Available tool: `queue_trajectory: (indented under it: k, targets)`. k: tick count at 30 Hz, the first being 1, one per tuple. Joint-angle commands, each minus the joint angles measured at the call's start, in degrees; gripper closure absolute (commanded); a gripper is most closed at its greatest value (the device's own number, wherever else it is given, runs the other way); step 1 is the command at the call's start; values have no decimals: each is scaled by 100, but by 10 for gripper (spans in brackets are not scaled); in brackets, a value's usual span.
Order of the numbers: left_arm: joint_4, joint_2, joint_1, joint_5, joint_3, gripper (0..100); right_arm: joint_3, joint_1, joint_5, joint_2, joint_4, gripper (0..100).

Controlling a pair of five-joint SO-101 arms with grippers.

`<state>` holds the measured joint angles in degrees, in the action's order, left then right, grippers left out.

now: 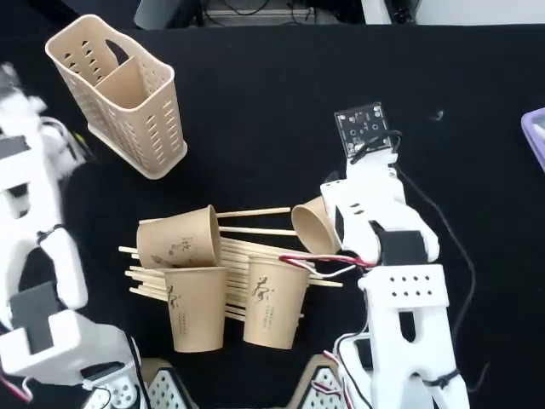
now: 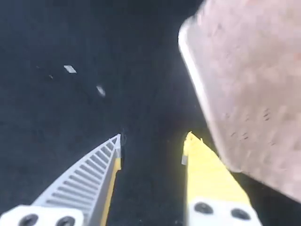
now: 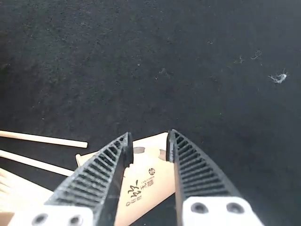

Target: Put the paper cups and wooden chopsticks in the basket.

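Cups (image 1: 197, 315) atop chopsticks (image 1: 255, 250), basket (image 1: 149, 128) well apart, purple object (image 1: 536, 136) at edge

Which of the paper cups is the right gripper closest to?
The paper cup on its side at the chopsticks' far end, rightmost in the high view; the open right gripper hangs over it, the other three cups lie apart.

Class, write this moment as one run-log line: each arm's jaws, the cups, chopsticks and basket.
left jaws open near basket | right jaws open over tipped cup | three more cups, chopsticks on table
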<state>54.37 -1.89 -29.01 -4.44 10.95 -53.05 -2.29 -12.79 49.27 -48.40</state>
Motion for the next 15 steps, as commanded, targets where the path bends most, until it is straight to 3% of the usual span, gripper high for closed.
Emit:
queue_trajectory:
  k: [1, 10, 15]
  targets:
    - [844, -624, -66, 26, -1490, 784, 57, -62, 0, -4, 132, 864]
    - [1899, -721, 488, -1459, -3108, 782, 66, -62, 0, -31, 141, 864]
    - [2084, -712, 1156, -1530, -3134, 782, 31, -62, 0, -40, 141, 864]
